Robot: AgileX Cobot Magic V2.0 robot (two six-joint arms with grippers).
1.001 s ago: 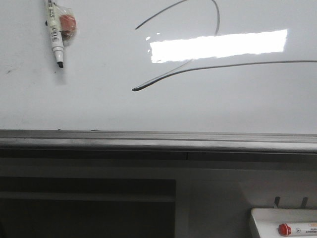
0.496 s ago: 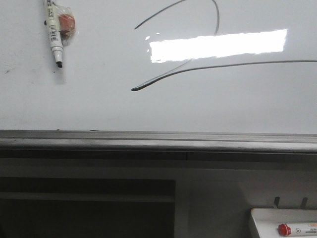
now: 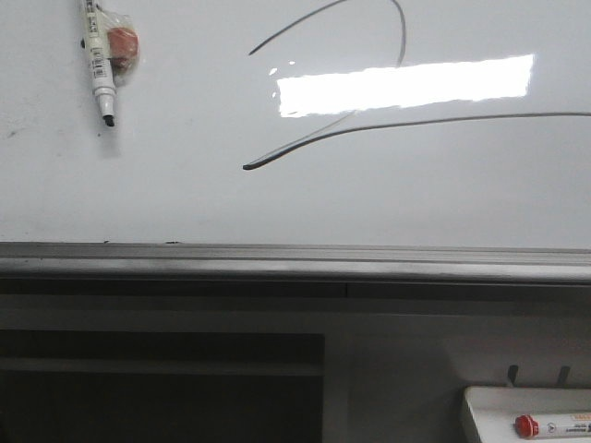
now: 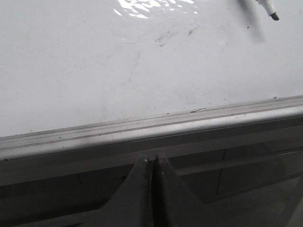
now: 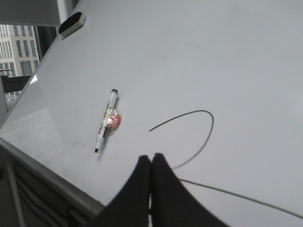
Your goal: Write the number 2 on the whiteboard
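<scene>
The whiteboard [image 3: 185, 203] fills the front view, with its grey metal bottom rail [image 3: 295, 261] below. The number 2 [image 3: 404, 46] is drawn on it as a thin dark arc and a long base stroke with a blunt left end [image 3: 251, 167]. It also shows in the right wrist view [image 5: 208, 137]. A black-tipped marker [image 3: 98, 65] sticks to the board at upper left, with a red magnet beside it. My right gripper [image 5: 151, 158] is shut and empty in front of the board. My left gripper [image 4: 154, 158] is shut and empty below the rail [image 4: 151, 132].
A small white tray [image 3: 526, 415] with a red-capped marker [image 3: 545, 426] sits at the lower right. A black eraser [image 5: 72, 24] sits high on the board in the right wrist view. Dark shelving lies under the rail.
The front view has shifted slightly; the board's marks and the tray sit a few pixels further left. Nothing on the board has changed.
</scene>
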